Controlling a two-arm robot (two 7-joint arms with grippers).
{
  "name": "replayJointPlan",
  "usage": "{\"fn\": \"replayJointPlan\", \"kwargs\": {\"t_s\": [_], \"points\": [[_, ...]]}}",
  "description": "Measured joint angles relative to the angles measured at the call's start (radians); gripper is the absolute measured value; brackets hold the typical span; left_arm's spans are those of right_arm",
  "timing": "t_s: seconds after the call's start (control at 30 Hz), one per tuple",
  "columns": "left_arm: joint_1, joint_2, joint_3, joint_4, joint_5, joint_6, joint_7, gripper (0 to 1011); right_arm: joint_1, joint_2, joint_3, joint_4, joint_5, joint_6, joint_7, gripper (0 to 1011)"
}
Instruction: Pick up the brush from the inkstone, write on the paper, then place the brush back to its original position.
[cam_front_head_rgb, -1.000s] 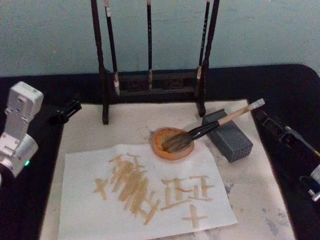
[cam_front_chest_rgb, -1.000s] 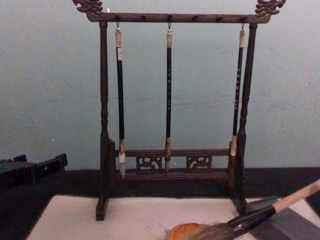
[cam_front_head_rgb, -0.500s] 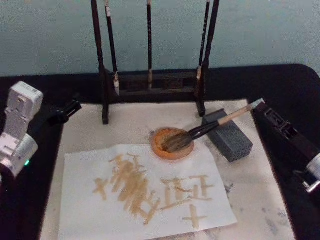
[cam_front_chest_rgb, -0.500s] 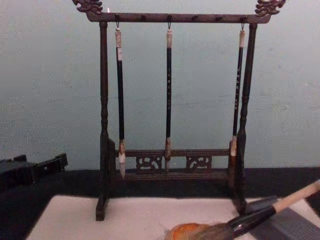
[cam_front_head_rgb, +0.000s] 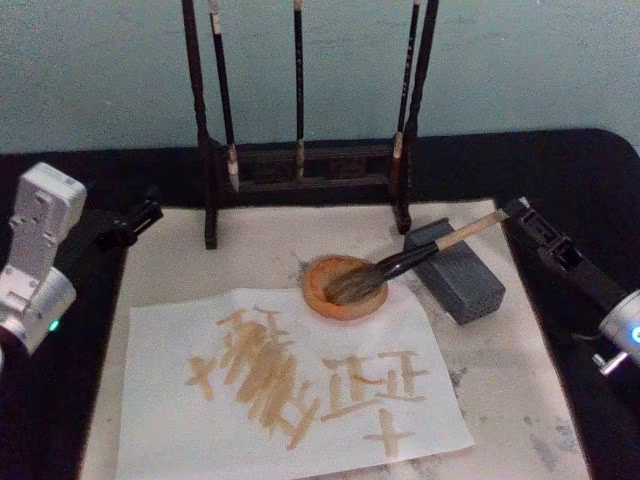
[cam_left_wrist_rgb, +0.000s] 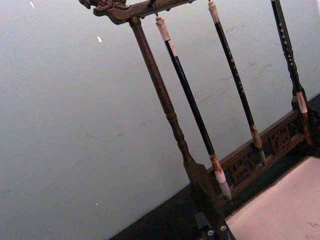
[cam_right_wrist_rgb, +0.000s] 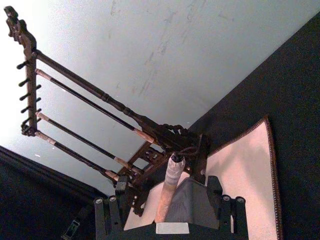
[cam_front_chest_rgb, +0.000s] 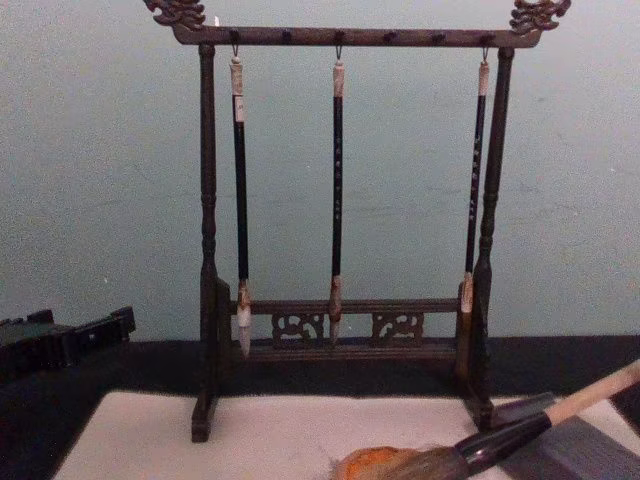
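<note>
Though not a sure call, reads as the approach of the pick-up step. Brush (cam_front_head_rgb: 400, 262) down, not lifted: bristles in the orange inkstone (cam_front_head_rgb: 320, 300), handle propped across the grey block (cam_front_head_rgb: 470, 290), whitish end aimed toward the right edge of the mat (cam_front_head_rgb: 530, 400). Paper (cam_front_head_rgb: 170, 430) flat on the mat in front of the inkstone, far edge at the dish's near rim; cannot tell whether tucked under or just touching. Already carrying tan strokes, but guessing this run's writing still to come.

Right gripper (cam_right_wrist_rgb: 167, 201) at the brush's whitish end, jaws spread wide either side of the handle, gaps on both sides, gripping nothing. Left gripper (cam_front_head_rgb: 135, 222) parked by the mat's far left corner, near the wooden rack's (cam_front_head_rgb: 300, 160) left foot, well apart from brush and paper.

Next move, as judged: bring the right gripper onto the handle and close it, no sideways drift. Only resting on the block, so likely to roll or drag bristles out of the dish at any nudge to the end.

Once gripped near the end, lift high enough to clear block and rim before swinging over to the paper.
</note>
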Motion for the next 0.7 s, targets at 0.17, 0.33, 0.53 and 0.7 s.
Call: {"fn": "replayJointPlan", "kwargs": {"t_s": [0.17, 0.33, 0.53, 0.7], "points": [[0.000, 0.000, 0.000, 0.000, 0.000, 0.000, 0.000, 1002, 0.027, -0.003, -0.021, 0.032, 0.006, 0.000, 0.005, 1008], [0.000, 0.000, 0.000, 0.000, 0.000, 0.000, 0.000, 1002, 0.053, -0.008, -0.039, 0.062, 0.015, 0.004, 0.011, 1008], [0.000, 0.000, 0.000, 0.000, 0.000, 0.000, 0.000, 1002, 0.075, -0.014, -0.057, 0.088, 0.026, 0.009, 0.018, 1008], [0.000, 0.000, 0.000, 0.000, 0.000, 0.000, 0.000, 1000, 0.099, -0.019, -0.076, 0.116, 0.034, 0.011, 0.026, 1008]]}}
